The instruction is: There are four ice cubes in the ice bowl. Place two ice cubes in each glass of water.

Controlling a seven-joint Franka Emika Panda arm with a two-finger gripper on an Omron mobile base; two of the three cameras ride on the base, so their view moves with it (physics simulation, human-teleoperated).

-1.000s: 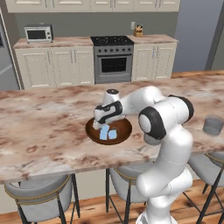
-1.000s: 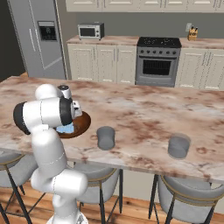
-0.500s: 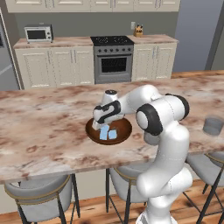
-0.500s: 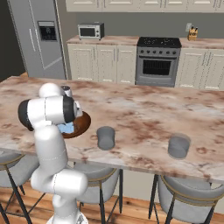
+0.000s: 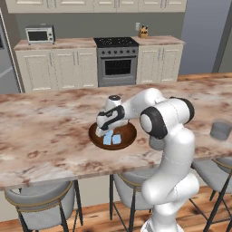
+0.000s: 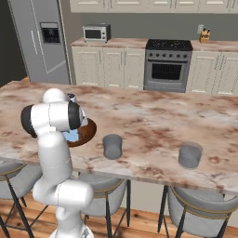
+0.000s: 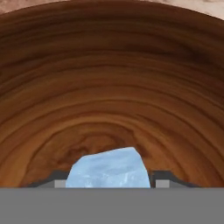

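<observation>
Fingers [image 7: 109, 183] now flanking ice cube [image 7: 109, 168]

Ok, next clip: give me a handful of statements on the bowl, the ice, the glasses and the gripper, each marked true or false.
1. The gripper is down inside the ice bowl. True.
2. An ice cube sits between the gripper's fingertips. True.
3. Both glasses stand inside the bowl. False: the near glass and the far glass stand on the counter, outside it.
4. The bowl holds no ice. False: pale-blue ice cubes lie in it.
5. The two glasses touch each other. False: they stand well apart.
</observation>
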